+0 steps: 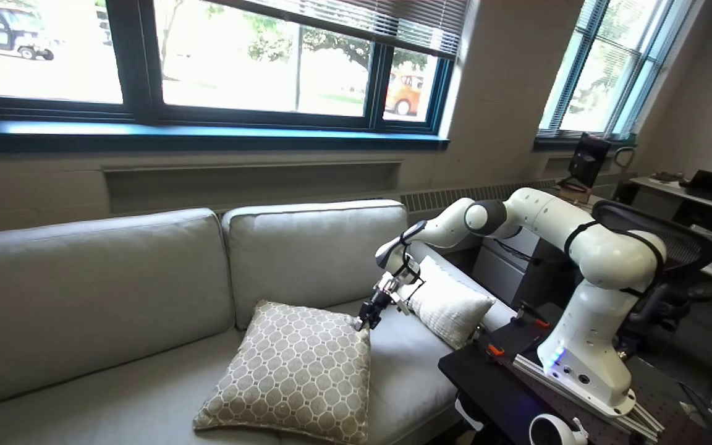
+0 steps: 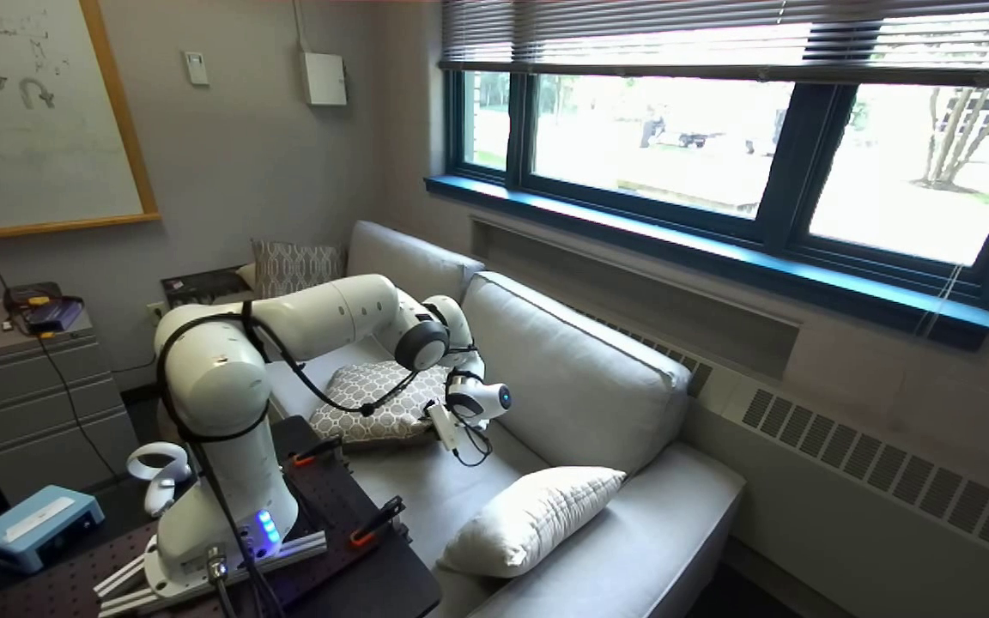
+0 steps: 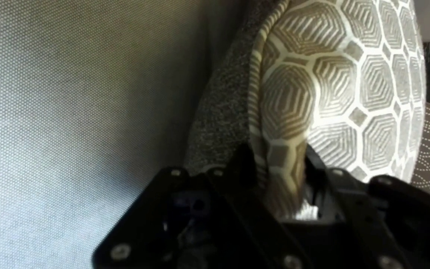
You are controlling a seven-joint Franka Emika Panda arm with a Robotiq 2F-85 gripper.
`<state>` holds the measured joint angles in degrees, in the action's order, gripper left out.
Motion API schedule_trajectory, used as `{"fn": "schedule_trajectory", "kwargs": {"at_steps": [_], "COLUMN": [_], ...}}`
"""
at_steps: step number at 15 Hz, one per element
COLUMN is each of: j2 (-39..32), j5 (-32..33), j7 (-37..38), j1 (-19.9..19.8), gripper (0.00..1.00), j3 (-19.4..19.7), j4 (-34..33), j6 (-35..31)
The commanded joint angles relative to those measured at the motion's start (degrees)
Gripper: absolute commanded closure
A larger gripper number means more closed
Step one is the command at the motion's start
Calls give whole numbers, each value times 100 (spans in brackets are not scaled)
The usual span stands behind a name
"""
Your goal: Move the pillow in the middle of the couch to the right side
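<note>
The beige pillow (image 1: 303,371) with its white lattice lies flat on the seat of the light grey couch (image 1: 115,389). It shows behind the arm in an exterior view, where the pillow (image 2: 374,399) is partly covered by a cable and the wrist. My gripper (image 1: 363,324) reaches down to the pillow's back corner, on the side toward the robot. In the wrist view that corner fills the space between the fingertips of the gripper (image 3: 279,162), squeezed narrow with a finger against each face. The very tip of the corner sinks into shadow between the fingers.
A smaller white pillow (image 2: 537,519) leans by the couch armrest (image 2: 632,558), near the wrist. Couch back cushions (image 1: 316,253) rise behind the gripper. The robot's dark table (image 1: 486,377), with clamps on its edge, stands against the couch front. Another patterned pillow (image 2: 297,270) sits at the far end.
</note>
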<state>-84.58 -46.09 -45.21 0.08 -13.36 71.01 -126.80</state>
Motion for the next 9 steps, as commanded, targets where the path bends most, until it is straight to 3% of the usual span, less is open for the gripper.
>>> {"fn": "schedule_trajectory", "kwargs": {"at_steps": [1, 2, 4, 9], "j2": [1, 4, 17, 1321], "j5": [-118, 192, 369, 172], "j7": [-100, -19, 37, -142], "j1": [189, 42, 100, 127], "gripper": [94, 98, 97, 97], "j3": [23, -214, -259, -116], "j4": [-175, -121, -139, 1468], "j6": [161, 59, 69, -335]}}
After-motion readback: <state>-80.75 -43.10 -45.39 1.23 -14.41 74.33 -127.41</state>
